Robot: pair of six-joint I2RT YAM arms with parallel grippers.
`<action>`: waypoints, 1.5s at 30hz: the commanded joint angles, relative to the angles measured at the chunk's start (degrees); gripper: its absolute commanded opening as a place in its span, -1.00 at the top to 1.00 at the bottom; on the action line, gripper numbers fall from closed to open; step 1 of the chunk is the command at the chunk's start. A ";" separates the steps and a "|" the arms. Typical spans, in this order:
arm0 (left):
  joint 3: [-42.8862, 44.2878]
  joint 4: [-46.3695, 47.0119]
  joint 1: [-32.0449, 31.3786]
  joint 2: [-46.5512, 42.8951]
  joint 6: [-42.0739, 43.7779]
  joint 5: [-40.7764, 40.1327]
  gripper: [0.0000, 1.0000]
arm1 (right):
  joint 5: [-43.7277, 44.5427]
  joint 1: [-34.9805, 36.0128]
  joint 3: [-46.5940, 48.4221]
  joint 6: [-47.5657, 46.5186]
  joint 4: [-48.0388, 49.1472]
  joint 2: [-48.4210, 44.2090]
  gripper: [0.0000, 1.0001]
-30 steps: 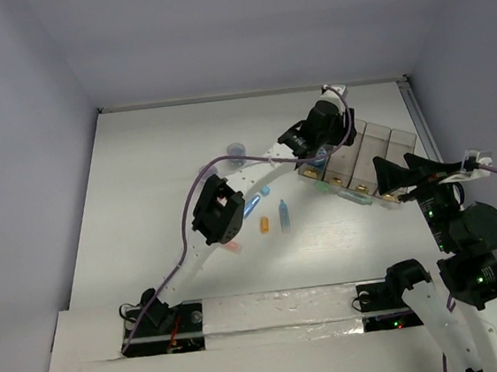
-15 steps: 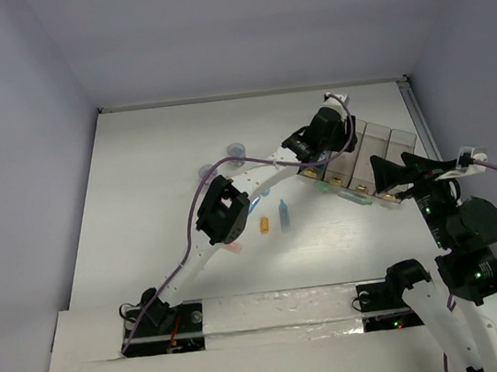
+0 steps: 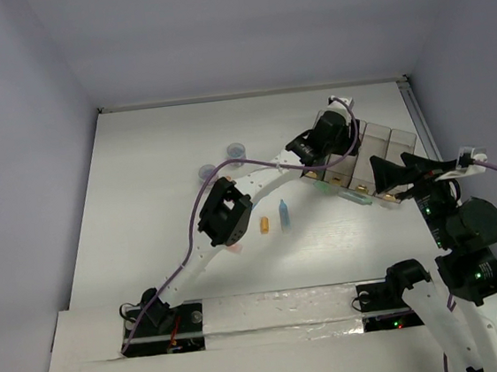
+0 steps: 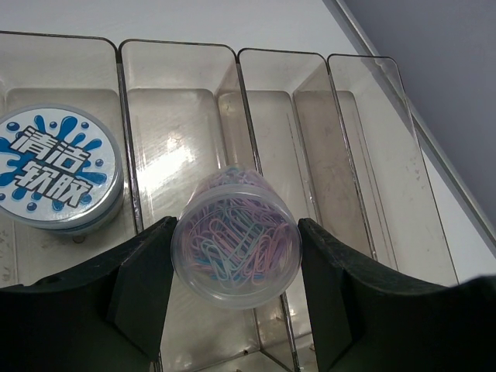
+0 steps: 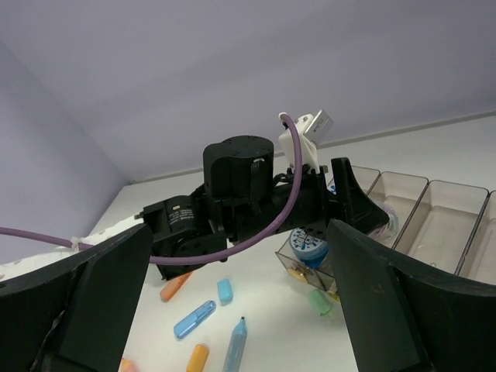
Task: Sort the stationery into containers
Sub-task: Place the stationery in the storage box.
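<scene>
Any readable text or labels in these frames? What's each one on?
"清洁软胶": white characters on the blue splash lid of the round tub, in the leftmost compartment of the organiser in the left wrist view.
The same lid in the right wrist view: too small to read.
Paper-clip tub: no text.

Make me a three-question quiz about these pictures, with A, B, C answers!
1. Where is the blue-labelled tub? A in an end compartment of the organiser; B in a middle compartment; C outside it.
2. How many compartments does the organiser have? A two; B four; C six.
3. What state is the left gripper in? A open and empty; B shut on the blue-labelled tub; C shut on the paper-clip tub.
Answers: 1 A, it lies in the endmost bay. 2 B, four bays sit side by side. 3 C, both fingers press its sides.
</scene>
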 commanded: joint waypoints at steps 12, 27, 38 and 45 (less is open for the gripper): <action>0.67 0.18 -0.77 -1.21 0.70 -4.50 0.19 | -0.09 0.41 -0.39 -0.59 0.56 -1.24 -0.99; 0.50 -0.27 -0.78 -1.04 1.06 -4.68 -0.23 | -0.18 0.41 -0.74 -0.51 0.91 -1.15 -0.99; -0.11 -0.35 -0.78 -2.44 1.23 -4.07 -0.51 | -0.09 0.41 -0.75 -0.59 0.83 -0.63 -0.99; -4.77 7.01 -0.78 -12.54 4.39 -3.02 -0.91 | -0.88 0.41 0.66 -0.51 0.30 2.09 -0.99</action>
